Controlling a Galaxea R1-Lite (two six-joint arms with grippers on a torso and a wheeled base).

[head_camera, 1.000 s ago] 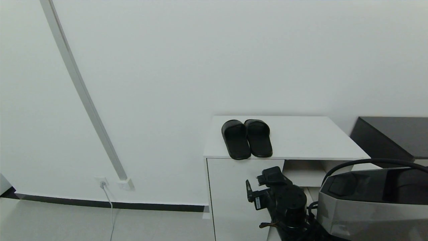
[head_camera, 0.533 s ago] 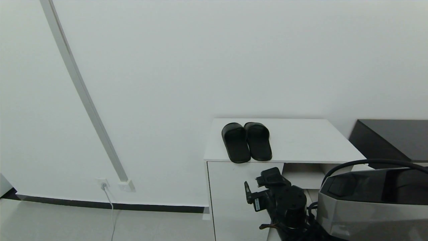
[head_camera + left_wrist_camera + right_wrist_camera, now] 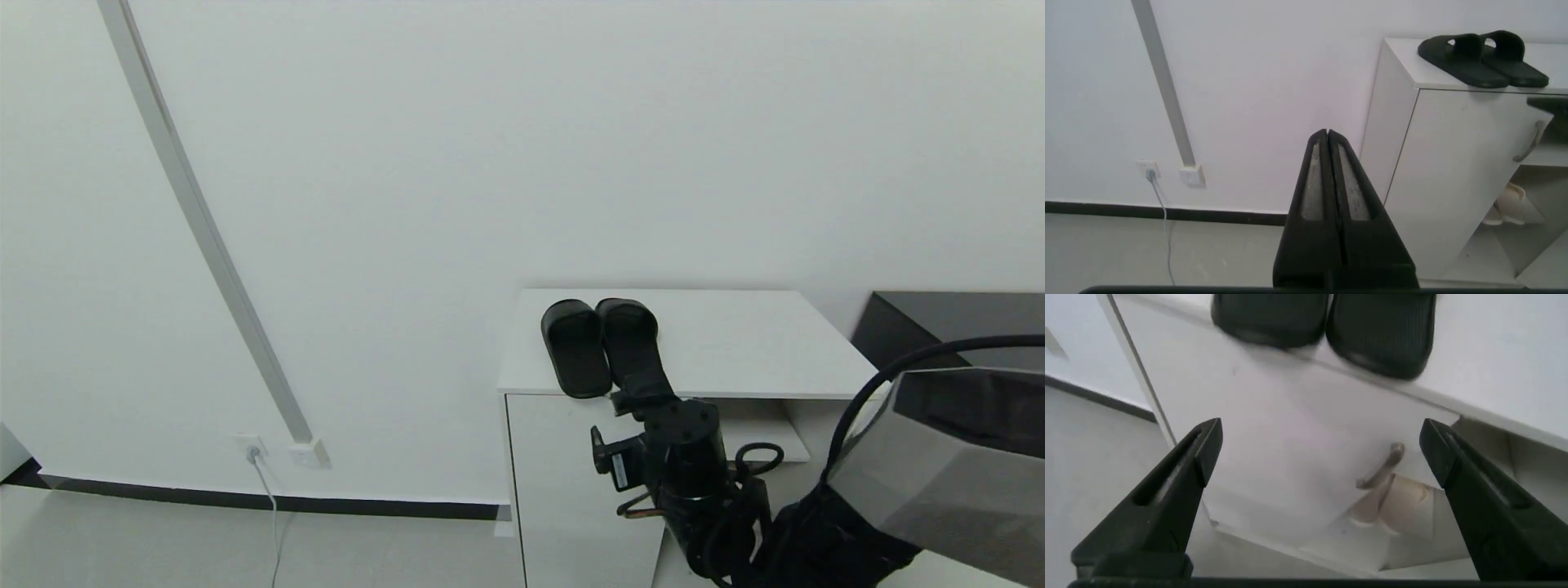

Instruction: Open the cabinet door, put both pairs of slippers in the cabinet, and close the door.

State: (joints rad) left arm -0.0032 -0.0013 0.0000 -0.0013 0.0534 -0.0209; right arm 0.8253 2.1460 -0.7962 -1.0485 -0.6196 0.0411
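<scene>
- Head view: a pair of black slippers (image 3: 602, 345) sits side by side at the near left edge of the white cabinet (image 3: 735, 343) top; the right arm (image 3: 682, 445) stands just before the door (image 3: 563, 490), its tip at the slippers' near end.
- Left wrist view: the left gripper (image 3: 1327, 196) has its fingers pressed together, gripping nothing (the cabinet is off to its right).
- Right wrist view: the right gripper (image 3: 1320, 433) is spread wide and empty before the handle (image 3: 1380, 469); pale slippers (image 3: 1404, 502) lie inside the cabinet, right of the door.

Open space separates the spread right tool (image 3: 1321, 429) from the cabinet door (image 3: 1282, 457). Slippers (image 3: 1270, 314) sit at the top edge above, and the door's handle (image 3: 1378, 469) protrudes.
</scene>
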